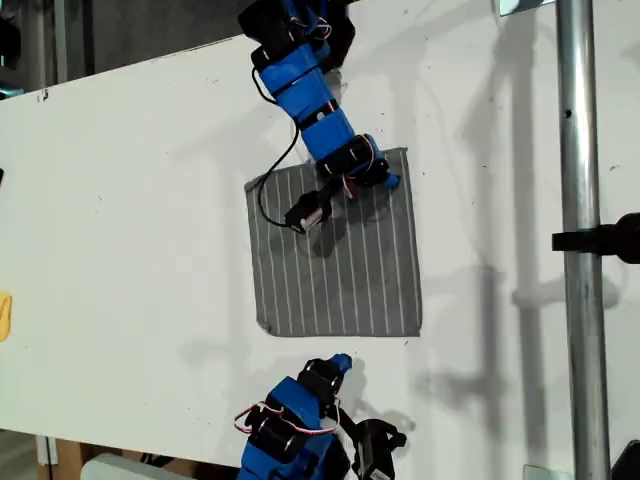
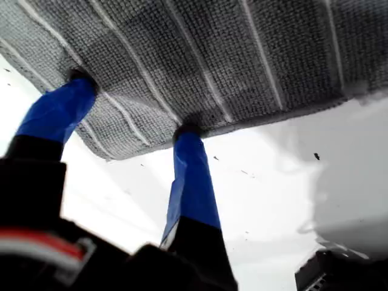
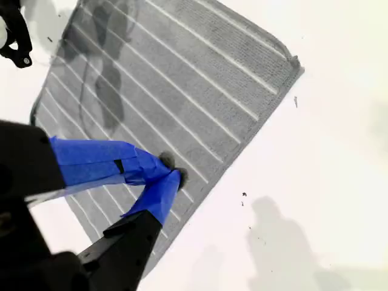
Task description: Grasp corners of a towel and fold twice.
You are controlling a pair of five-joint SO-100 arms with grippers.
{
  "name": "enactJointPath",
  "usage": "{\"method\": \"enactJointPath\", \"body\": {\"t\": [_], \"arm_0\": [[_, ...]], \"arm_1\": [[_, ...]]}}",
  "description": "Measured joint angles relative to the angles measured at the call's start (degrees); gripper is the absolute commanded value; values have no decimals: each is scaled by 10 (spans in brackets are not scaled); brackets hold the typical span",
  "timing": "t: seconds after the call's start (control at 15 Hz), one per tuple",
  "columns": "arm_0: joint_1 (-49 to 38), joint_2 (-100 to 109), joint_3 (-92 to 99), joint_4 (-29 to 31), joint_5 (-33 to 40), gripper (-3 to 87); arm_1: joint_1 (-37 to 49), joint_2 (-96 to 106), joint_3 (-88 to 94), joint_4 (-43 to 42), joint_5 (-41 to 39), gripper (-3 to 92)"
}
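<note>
The grey, white-striped, roughly square soft towel [image 1: 338, 250] lies flat mid-desk [image 1: 120, 200], bare white surface all round its edges. My first tool [image 2: 130, 115] stands apart at one towel edge. My second tool [image 3: 171, 171] is pinched together over the towel near another edge.

White table [image 1: 130, 200], bare and slightly scuffed, fills the exterior view; grey striped towel [image 1: 340, 270] lies flat on it just past centre toward 3 o'clock; yellow object [image 1: 4, 316] at 9 o'clock edge.
</note>
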Motion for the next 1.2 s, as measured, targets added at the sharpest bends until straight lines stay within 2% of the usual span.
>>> {"method": "enactJointPath", "body": {"t": [0.2,0.33,0.53,0.67,0.73,0.87,1.2], "arm_0": [[-1,-6,0,0,1,-30],[-1,-8,0,0,1,-30],[-1,-8,0,0,0,-30],[-1,-8,0,0,0,-30],[-1,-8,0,0,-3,-30],[2,-8,0,5,-7,-30],[2,-11,4,7,-18,-29]], "arm_1": [[-11,48,-30,59,3,307],[-23,53,-32,65,1,301],[-41,26,-28,32,7,275],[-41,-6,2,-25,9,252],[-37,-17,14,-47,9,231],[-30,-28,24,-88,6,-2],[-23,-33,26,-106,8,-2]]}}
